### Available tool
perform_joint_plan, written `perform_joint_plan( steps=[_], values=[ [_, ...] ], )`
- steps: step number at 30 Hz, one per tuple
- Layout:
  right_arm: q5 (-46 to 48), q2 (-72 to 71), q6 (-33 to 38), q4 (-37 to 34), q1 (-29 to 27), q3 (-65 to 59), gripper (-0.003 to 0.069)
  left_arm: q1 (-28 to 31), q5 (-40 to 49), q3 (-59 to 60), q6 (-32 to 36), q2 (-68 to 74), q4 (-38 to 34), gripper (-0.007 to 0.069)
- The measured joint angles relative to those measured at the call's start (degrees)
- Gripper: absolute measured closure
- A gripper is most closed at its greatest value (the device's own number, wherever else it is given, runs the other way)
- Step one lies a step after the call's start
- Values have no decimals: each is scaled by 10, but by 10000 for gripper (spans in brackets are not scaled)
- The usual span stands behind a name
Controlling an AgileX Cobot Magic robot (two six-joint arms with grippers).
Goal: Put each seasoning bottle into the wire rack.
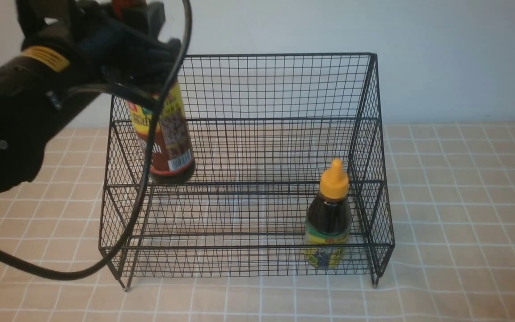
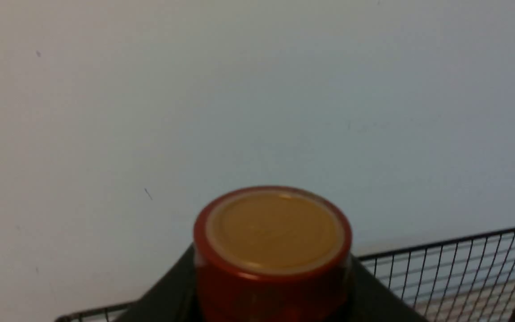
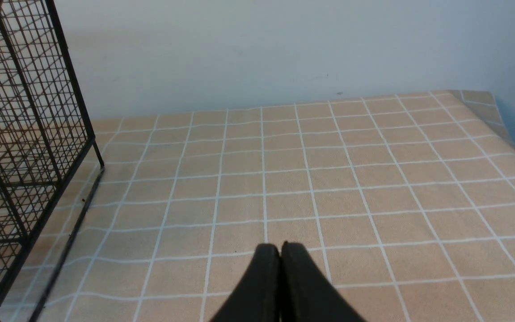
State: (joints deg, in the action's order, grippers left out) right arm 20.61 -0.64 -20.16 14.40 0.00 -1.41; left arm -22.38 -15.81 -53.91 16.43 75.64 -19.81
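- A pale wall [image 1: 463,53] backs a table under a peach cloth [image 1: 463,201] gridded with thin white lines.
- The left arm reaches in from high on the left. Its left gripper [image 1: 150,71] clamps the tall bottle [image 1: 168,143] near the top. The bottle is slightly tilted at the left end of the black wire rack [image 1: 275,89]; whether it touches the shelf is unclear.
- The short bottle [image 1: 329,214], with a cone-shaped orange-yellow nozzle, stands upright in the lower tier's right corner.
- Only the left wrist view shows the flat tan top of the red cap [image 2: 273,232]. Only the right wrist view shows the right gripper [image 3: 280,255], fingers pressed together above the cloth beside the rack.

Soft, even, warm-tinted light w/ no glare; near left arm [image 1: 11,129] & bottle cap [image 2: 275,232] out of focus.
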Motion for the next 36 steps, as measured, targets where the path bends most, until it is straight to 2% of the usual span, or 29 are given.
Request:
perform_joint_plan(
  steps=[18, 22, 24, 26, 27, 31, 36],
  values=[
    [0, 0, 0, 0, 0, 0, 669, 0, 202, 0, 28, 12, 10, 363],
    [0, 0, 0, 0, 0, 0, 669, 0, 219, -3, 28, 15, 12, 357],
    [0, 0, 0, 0, 0, 0, 669, 0, 221, -4, 28, 15, 12, 335],
    [0, 0, 0, 0, 0, 0, 669, 0, 218, -8, 28, 13, 12, 288],
    [0, 0, 0, 0, 0, 0, 669, 0, 218, -11, 28, 9, 12, 234],
    [0, 0, 0, 0, 0, 0, 669, 0, 218, -11, 28, -5, 12, 148],
    [0, 0, 0, 0, 0, 0, 669, 1, 252, -11, 21, -53, 12, 144]
  ],
)
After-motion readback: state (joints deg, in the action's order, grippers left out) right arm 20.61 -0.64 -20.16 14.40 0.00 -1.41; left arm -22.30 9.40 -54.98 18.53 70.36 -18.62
